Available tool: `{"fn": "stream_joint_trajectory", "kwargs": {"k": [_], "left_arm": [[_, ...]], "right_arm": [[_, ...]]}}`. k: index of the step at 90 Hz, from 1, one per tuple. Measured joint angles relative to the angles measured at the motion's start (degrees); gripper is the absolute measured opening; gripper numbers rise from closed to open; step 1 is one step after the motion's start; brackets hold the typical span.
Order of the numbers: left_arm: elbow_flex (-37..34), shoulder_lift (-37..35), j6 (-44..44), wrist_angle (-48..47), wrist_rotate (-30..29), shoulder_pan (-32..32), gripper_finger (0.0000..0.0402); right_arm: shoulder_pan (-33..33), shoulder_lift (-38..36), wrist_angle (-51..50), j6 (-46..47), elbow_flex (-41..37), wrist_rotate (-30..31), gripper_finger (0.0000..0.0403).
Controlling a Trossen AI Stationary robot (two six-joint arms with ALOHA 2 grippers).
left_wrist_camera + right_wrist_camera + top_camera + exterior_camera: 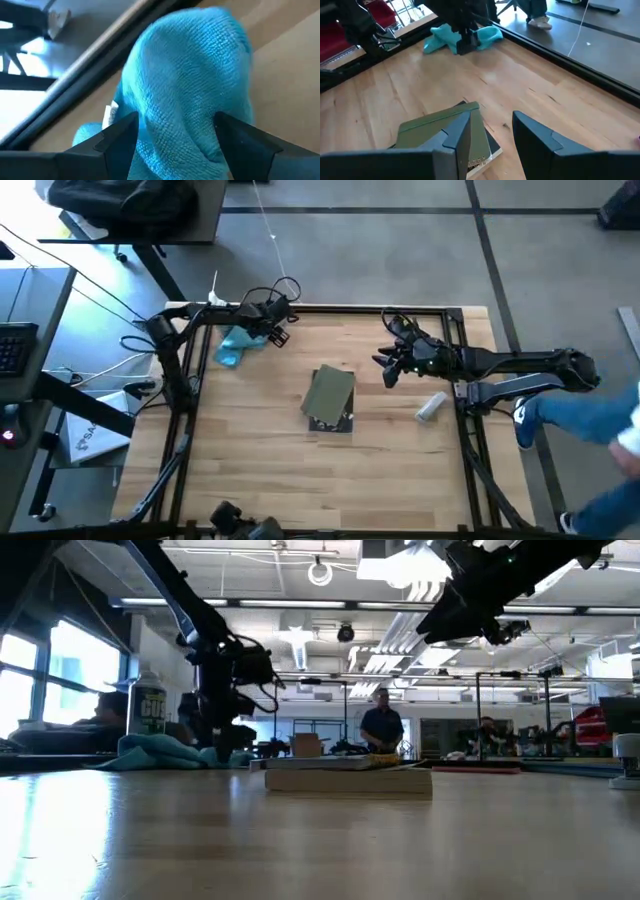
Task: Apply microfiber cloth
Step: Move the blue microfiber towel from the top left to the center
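Note:
The light-blue microfiber cloth (236, 346) (190, 75) lies bunched on the wooden table near its far left corner. My left gripper (264, 330) (175, 137) points down onto it, open, with a raised hump of the cloth between its fingers. In the right wrist view it stands on the cloth's middle (465, 44). My right gripper (385, 370) (492, 135) hovers open above the table, right of the olive-green notebook (330, 392) (437, 127), touching nothing. My left gripper comes at the cloth from above, fingers pointing down. Its open fingers (117, 137) stand on either side of a raised hump near the cloth's middle (175, 115), which meets both inner faces. The cloth rests slack on the table.
The olive notebook lies flat at the table's middle on a dark flat item (338, 423). A small white object (431, 407) lies at the right. A black frame rail (330, 308) runs along the far edge. A person's leg (590, 420) shows beyond the right edge.

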Motion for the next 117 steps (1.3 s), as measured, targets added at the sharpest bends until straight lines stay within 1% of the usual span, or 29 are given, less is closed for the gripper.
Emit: {"fn": "stream_joint_trajectory", "kwargs": {"k": [13,18,23,30,37,50,54,61,69,85,94,102,113,117], "left_arm": [[0.12,1.05,1.2,-0.77,0.08,-0.32,0.0236],[0.1,1.09,1.42,-1.02,-0.06,-0.71,0.0227],[0.09,1.16,1.44,-1.23,-0.11,-1.07,0.021],[0.06,1.24,1.44,-1.38,0.13,-1.5,0.0175],[0.02,1.33,1.53,-1.43,0.84,-2.01,0.0128],[0.48,0.97,3.45,-2.55,2.57,-4.26,0.0026],[0.62,0.35,3.54,-2.95,3.42,-5.52,0.0012],[0.91,-1.62,3.77,-2.97,5.65,-8.11,0.0015],[1.06,-5.68,4.59,-1.73,9.0,-11.51,0.0021],[1.09,-14.51,6.08,3.01,14.16,-20.43,0.0003],[1.13,-18.74,8.15,9.85,16.75,-25.88,0.0004],[1.13,-20.9,10.87,17.43,18.96,-30.63,0.0002],[1.11,-21.79,14.15,29.58,23.75,-36.09,0.0001],[0.39,-21.48,14.47,35.92,25.76,-37.76,0.0001]], "right_arm": [[0.0,0.0,0.03,0.04,0.0,0.0,0.0114],[0.0,0.0,0.01,0.05,0.0,0.0,0.0114],[0.0,0.0,0.19,0.05,0.0,0.0,0.0114],[0.0,0.0,0.55,0.06,0.0,0.0,0.0114],[0.0,0.0,0.68,0.49,0.0,-0.01,0.0114],[0.0,0.0,0.87,0.94,0.0,0.0,0.0114],[0.0,0.0,0.9,0.94,0.0,0.0,0.0114],[0.0,0.0,0.88,0.94,0.0,0.0,0.0114],[-0.02,0.0,0.94,0.91,0.0,0.0,0.0114],[-0.02,-0.02,1.25,-0.68,0.0,-0.37,0.0114],[-0.02,-0.02,1.29,-1.01,0.0,-0.6,0.0114],[-0.02,-0.02,1.11,-1.03,-0.02,-0.67,0.0114],[-0.02,-0.02,0.85,-1.03,-0.02,-1.07,0.0114],[-0.02,-0.02,0.27,-1.03,-0.02,-1.32,0.0114]]}}
